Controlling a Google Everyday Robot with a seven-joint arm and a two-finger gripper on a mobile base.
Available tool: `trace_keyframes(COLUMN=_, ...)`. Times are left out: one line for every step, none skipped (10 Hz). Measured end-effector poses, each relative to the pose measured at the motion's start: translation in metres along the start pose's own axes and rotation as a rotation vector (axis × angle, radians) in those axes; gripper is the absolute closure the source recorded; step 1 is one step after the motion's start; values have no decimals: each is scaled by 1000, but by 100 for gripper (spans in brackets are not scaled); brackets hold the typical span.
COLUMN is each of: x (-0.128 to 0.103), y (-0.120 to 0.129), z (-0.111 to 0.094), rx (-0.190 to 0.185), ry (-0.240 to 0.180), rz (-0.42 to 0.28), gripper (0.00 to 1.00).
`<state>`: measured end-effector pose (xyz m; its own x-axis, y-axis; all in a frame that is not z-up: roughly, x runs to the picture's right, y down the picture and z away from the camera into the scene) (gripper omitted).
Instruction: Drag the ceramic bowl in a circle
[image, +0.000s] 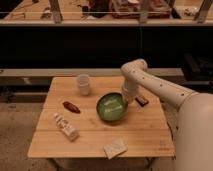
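From my remote station I see a pale wooden desk (145, 132) with the ceramic bowl (112, 107) as its landmark: a wide, shallow, glossy green bowl sitting a little right of the desk's middle. My robot's white arm (165, 92) curves in from the right side and bends down so that the end effector (126, 99) meets the bowl's right rim. I cannot tell whether it is clenched on the rim or merely resting against it. I judge it is placed at the rim because that edge gives purchase to slide the bowl around without lifting it.

To the upper left of the bowl stands a small white cup (83, 84), upright and apart from it. Left of the bowl lies a small reddish-brown object (71, 107). Further to the lower left lies a white bottle-like item (66, 127) on its side. Below the bowl, near the desk's front edge, lies a pale flat packet (115, 148). Just right of the bowl, beside the end effector, sits a small dark object (142, 100).

These neighbours ring the bowl, so I judge the circle must stay tight.
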<state>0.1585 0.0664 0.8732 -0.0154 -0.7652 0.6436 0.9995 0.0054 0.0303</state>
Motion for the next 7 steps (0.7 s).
trace_keyframes(x=11, y=26, z=-3, rx=4, ry=2, rz=56, gripper=100)
trace_keyframes(x=16, y=50, z=-5, rx=2, ry=1, rz=97, gripper=100)
trace_keyframes(x=20, y=71, z=-6, rx=-2, ry=0, rz=132, gripper=100)
trace_keyframes(x=22, y=99, z=-6, rx=-7, ry=-3, rz=177, gripper=100)
trace_keyframes(x=24, y=121, z=-7, rx=-15, ry=-3, rz=207, gripper=100)
trace_keyframes(x=24, y=144, z=-8, rx=-20, ry=-4, rz=228, gripper=100)
trace_keyframes(x=20, y=169, z=-11, rx=-27, ry=2, rz=230, gripper=100)
